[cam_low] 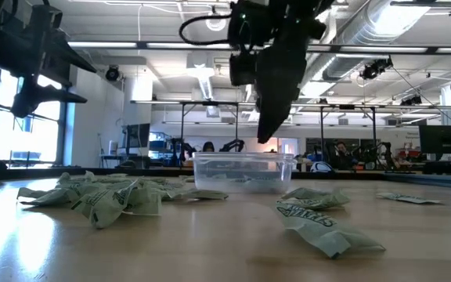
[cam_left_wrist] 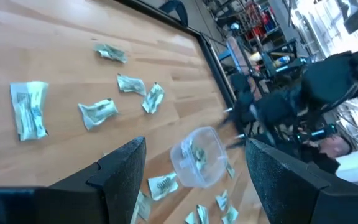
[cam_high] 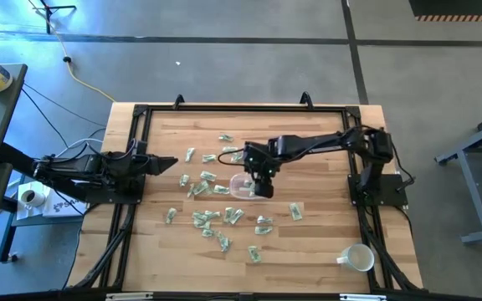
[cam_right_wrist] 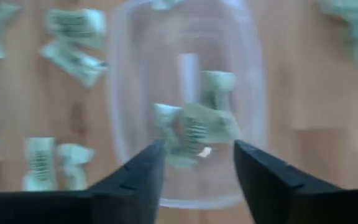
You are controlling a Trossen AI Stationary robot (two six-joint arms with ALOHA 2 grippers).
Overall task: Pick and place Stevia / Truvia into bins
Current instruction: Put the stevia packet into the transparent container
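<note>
Hovering my right gripper [cam_right_wrist: 194,165] over the clear tub [cam_high: 243,186] at mid-worktop, I see its fingers [cam_right_wrist: 263,174] spread apart with nothing between them and a few green-and-white sweetener packets [cam_right_wrist: 194,127] lying inside the tub below. More packets [cam_high: 212,219] are scattered on the wooden worktop [cam_high: 325,251] all around the tub. My left gripper [cam_high: 167,164] waits at the left edge, fingers [cam_left_wrist: 120,171] released and empty. A white mug [cam_high: 357,258] sits near the right front corner.
</note>
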